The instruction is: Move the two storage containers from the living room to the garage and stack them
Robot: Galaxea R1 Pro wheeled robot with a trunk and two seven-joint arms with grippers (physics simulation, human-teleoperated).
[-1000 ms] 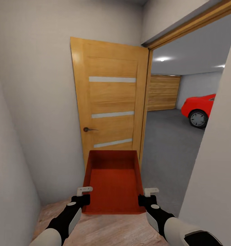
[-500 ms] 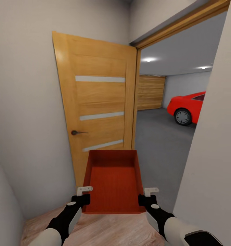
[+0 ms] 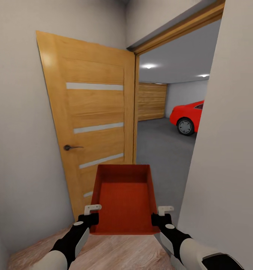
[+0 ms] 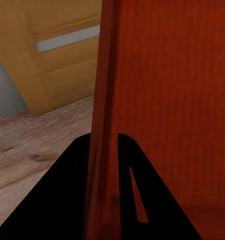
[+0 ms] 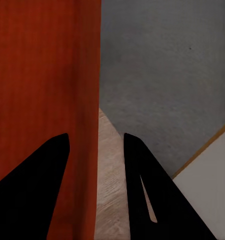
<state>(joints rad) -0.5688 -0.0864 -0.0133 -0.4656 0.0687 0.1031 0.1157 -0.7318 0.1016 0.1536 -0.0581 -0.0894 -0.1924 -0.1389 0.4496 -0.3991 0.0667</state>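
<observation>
Storage container (image 3: 123,198) | orange-red, empty, carried level ahead of trunk | left hand (image 3: 89,212) clenched on left wall, right hand (image 3: 162,213) on right wall | at open wooden door (image 3: 90,120), garage floor (image 3: 156,150) beyond | advice: centre through doorway, keep clear of door edge and wall (image 3: 223,157).

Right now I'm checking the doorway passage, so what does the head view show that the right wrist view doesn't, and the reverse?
The head view alone shows the open wooden door, the red car in the garage, the left tool on the container's left wall, and the container's open inside. The right wrist view alone shows, close up, the container's right wall standing between the right tool's two fingers, with the wood plank edge below. Both share the orange-red storage container, the right tool and the dark grey garage floor.
</observation>
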